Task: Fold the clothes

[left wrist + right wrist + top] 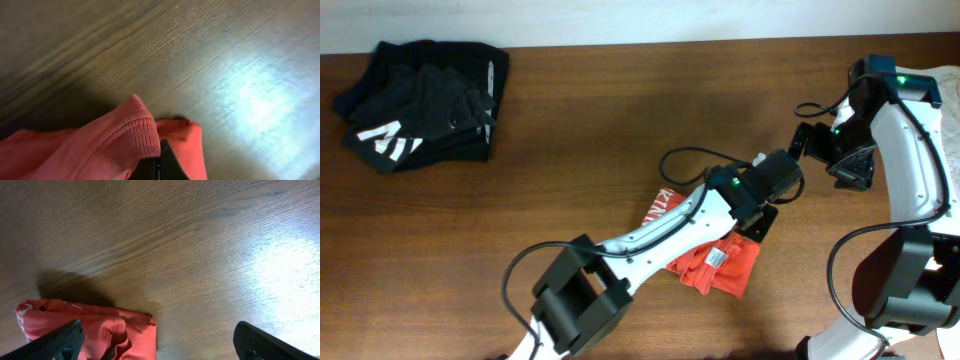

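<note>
The clothes, a red-orange T-shirt (725, 265), lie bunched on the wooden table right of centre, with a small white neck label (715, 258) facing up. My left arm lies across the shirt and hides part of it. At the shirt's far right edge my left gripper (760, 222) is shut on the fabric. In the left wrist view the gripper (160, 161) pinches the ribbed collar (132, 137), which is lifted into a fold. My right gripper (850, 168) hovers to the right of the shirt, open and holding nothing. Seen from the right wrist, the shirt (100, 322) lies by the left finger (60, 340).
A pile of black garments with white stripes (420, 100) lies at the table's far left corner. Bare wood (620, 130) stretches between that pile and the shirt. The right arm's body (910, 140) curves along the table's right edge.
</note>
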Tool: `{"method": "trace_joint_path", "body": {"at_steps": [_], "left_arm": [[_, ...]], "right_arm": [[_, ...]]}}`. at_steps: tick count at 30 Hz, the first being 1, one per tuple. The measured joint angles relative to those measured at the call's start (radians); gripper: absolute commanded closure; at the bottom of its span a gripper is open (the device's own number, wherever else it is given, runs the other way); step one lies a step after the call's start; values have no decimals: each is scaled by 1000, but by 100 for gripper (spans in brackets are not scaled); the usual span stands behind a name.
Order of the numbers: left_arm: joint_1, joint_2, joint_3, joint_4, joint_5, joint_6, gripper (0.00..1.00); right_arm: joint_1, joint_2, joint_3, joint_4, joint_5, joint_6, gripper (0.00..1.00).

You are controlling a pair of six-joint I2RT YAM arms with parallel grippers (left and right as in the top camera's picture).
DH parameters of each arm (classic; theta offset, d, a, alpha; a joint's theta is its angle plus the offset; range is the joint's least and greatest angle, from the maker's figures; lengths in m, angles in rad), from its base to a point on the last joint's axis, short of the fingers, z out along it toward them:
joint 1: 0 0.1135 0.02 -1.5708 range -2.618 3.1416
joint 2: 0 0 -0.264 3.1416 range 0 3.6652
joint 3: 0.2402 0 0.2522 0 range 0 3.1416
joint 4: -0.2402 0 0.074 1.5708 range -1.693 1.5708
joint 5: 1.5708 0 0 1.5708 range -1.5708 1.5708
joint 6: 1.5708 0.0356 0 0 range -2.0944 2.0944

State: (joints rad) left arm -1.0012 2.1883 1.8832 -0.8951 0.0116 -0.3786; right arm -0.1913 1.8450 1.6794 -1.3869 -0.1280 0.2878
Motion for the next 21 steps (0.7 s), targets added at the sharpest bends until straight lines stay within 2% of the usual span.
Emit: {"method": "trace_joint_path", "body": {"at_steps": [1,2,3,4,5,6,7,10,13,15,17,18,20,21], "left_arm": [[-3,27,0,15,10,-3,97],[-12,72,0,51,24,-5,85],[-23,114,0,77,36,-8,69],[-37,147,0,97,46,-3,46],[-49,161,0,89,53,6,29],[-58,161,12,59,57,14,21],[-67,161,48,-3,64,21,18],[-69,160,235,-209,68,27,13],[-65,125,442,-445,67,29,14],[-65,92,500,-581,55,32,17],[-65,72,472,-665,32,42,22],[-65,69,404,-677,24,44,29],[-64,76,295,-630,14,46,39],[-64,76,170,-523,13,54,41]], "right_arm": [[0,0,0,0,0,0,1],[0,0,0,0,0,0,1],[0,0,0,0,0,0,1],[0,0,0,0,0,0,1],[0,0,0,0,0,0,1],[0,0,0,0,0,1,1],[0,0,0,0,0,0,1],[0,0,0,0,0,0,1],[0,0,0,0,0,0,1],[0,0,0,0,0,0,1],[0,0,0,0,0,0,1],[0,0,0,0,0,0,1],[0,0,0,0,0,1,2],[0,0,0,0,0,0,1]]}}
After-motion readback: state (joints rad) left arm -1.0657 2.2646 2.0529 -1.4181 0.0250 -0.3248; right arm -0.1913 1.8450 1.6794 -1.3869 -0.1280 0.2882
